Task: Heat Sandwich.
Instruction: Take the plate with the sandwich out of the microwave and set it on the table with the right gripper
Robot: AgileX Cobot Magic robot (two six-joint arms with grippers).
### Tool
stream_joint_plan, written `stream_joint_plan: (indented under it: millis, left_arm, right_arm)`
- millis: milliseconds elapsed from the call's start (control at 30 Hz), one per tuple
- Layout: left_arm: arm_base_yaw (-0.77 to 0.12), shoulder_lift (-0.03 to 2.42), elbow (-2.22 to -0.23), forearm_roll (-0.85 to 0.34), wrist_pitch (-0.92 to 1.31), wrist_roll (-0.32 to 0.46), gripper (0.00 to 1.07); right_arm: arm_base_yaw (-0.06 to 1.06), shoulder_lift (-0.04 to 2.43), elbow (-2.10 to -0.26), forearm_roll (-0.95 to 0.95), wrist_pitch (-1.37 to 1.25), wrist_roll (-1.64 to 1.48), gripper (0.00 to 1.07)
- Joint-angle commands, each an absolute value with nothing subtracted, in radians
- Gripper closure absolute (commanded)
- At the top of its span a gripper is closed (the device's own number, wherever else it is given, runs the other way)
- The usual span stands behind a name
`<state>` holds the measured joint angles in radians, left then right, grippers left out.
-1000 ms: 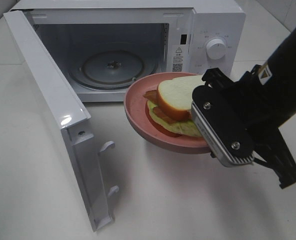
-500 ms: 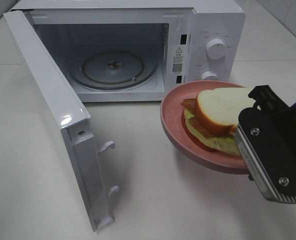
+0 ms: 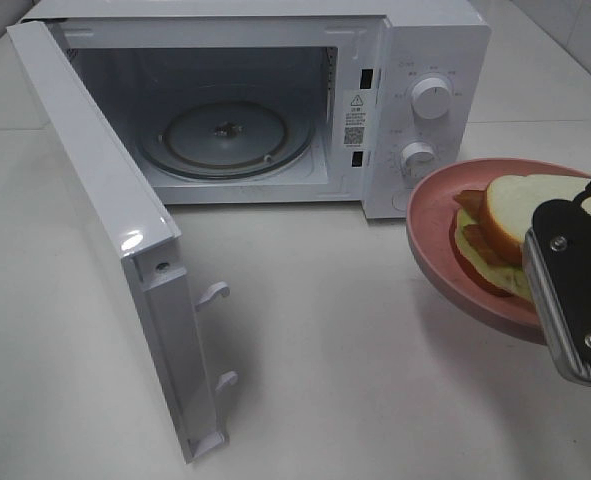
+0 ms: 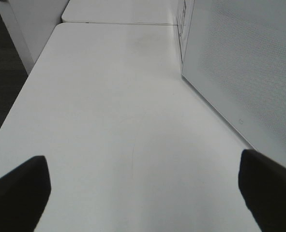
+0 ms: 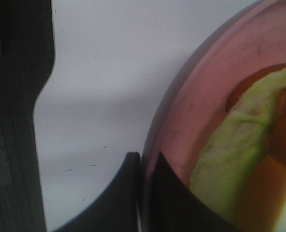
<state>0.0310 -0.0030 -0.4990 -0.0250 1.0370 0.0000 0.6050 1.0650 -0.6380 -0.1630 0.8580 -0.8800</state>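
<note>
A staged kitchen corner in a robot test room.
A white microwave (image 3: pixel 265 100), door (image 3: pixel 115 240) swung open, stands on a bare white worktop (image 3: pixel 355 400) made of joined tables; the left wrist view shows dark floor (image 4: pixel 2 72) beside it and plain white panels behind.

My black fingertips (image 5: pixel 133 193) pinch a dusty-pink plate (image 3: pixel 430 215). The sandwich (image 3: pixel 500 235) shows pale bread over orange-red and yellow-green layers. The microwave (image 3: pixel 415 50) is white, its door (image 4: pixel 244 63) finely dotted, perhaps mesh.
</note>
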Motion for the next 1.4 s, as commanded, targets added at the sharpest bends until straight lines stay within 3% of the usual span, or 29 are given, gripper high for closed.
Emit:
stream_joint_plan:
  millis: [33,700,1233,1400]
  left_arm:
    - [0.035,-0.026,-0.494,-0.027,1.027,0.0,0.05]
    - [0.035,-0.026,-0.494,-0.027,1.027,0.0,0.05]
    - [0.035,-0.026,-0.494,-0.027,1.027,0.0,0.05]
    - [0.035,-0.026,-0.494,-0.027,1.027,0.0,0.05]
  right_arm:
    - [0.609,1.055,-0.641,-0.187,0.853,-0.742,1.06]
    - [0.609,1.06,-0.641,-0.317,1.012,-0.196,1.07]
    - [0.603,1.236,-0.642,-0.389,0.938,0.067,1.07]
    - [0.538,1.292,-0.642,-0.392,0.874,0.112,1.07]
